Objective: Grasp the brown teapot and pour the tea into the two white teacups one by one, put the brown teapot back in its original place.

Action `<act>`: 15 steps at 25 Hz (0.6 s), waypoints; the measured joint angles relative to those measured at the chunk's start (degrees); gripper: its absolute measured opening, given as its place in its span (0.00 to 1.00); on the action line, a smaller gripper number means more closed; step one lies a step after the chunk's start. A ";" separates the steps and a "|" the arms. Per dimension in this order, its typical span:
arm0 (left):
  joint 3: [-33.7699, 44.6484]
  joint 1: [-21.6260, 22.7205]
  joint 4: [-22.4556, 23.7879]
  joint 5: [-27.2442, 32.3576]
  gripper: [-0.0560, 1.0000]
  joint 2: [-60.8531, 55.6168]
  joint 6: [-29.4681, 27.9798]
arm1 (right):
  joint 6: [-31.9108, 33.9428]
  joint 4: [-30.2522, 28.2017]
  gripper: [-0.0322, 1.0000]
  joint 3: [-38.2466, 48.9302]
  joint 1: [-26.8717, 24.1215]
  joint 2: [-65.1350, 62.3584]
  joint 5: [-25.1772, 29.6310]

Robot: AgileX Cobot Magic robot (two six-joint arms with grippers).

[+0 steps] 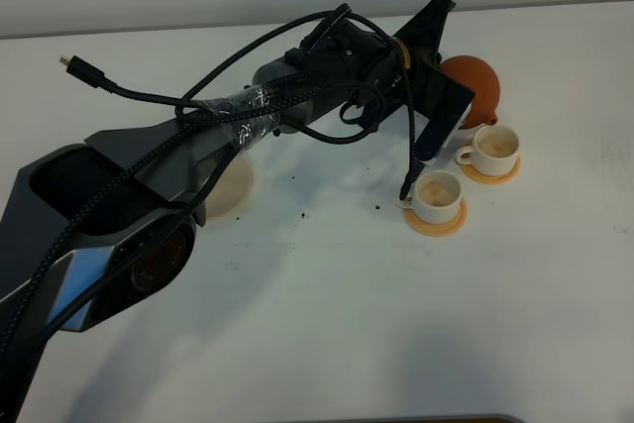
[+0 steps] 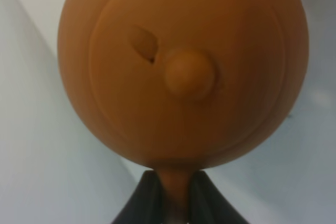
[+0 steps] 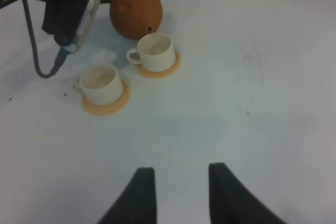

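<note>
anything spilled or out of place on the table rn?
Yes: dark specks are scattered on the white table between the cream saucer and the nearer teacup, like spilled crumbs; I cannot tell what they are. The brown teapot is tipped over, but it is clamped in the left fingers, which fits the pour.

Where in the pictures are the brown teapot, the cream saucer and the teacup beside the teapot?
brown teapot (image 1: 477, 88): exterior high view, on its round body.
cream saucer (image 1: 234, 190): exterior high view, on its uncovered part.
teacup beside the teapot (image 1: 492, 148): exterior high view, on its open top.
</note>
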 joint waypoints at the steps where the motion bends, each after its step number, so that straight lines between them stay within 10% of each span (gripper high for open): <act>1: 0.00 0.00 0.00 -0.53 0.16 0.00 0.40 | 0.00 0.00 0.26 0.00 0.00 0.00 0.00; 15: 0.00 -0.19 0.06 -3.47 0.16 0.00 7.86 | 0.00 0.00 0.26 0.00 0.00 0.00 0.00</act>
